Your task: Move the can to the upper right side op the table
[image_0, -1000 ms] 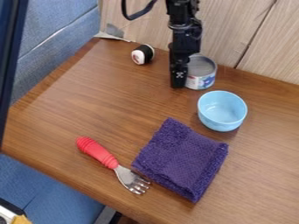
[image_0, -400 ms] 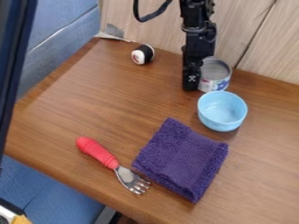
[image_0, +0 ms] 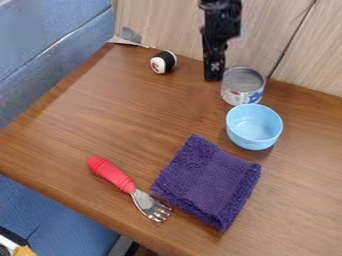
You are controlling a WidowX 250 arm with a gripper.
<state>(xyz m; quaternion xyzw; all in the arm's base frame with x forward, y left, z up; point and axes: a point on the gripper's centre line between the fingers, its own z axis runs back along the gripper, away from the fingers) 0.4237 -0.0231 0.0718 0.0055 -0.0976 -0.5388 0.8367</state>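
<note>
probably the nearest trouble lay with the blue bowl (image_0: 254, 127). it sat in front and to the right of the gripper (image_0: 214, 76), so close to the can (image_0: 242, 86) that i couldn't tell whether the two touched. the can stood upright just to the gripper's right, and seemed to be out of its hold; whether the gripper was wide or narrow, i couldn't tell.

if more travel rightward was wanted, a push slanting toward the near side could have driven the can into the bowl and sent both sliding. a shove high on the can's wall might have tipped it, since the force would have come above its base. the wall (image_0: 320, 55) behind the gripper was another hazard: a sweep too far back could have scraped it or jammed the can there. and if the task counted as done, a careless swing right while leaving could have knocked the can askew. the sushi roll (image_0: 163, 62), off to the gripper's left, looked at risk only from a wide leftward swing.
</note>
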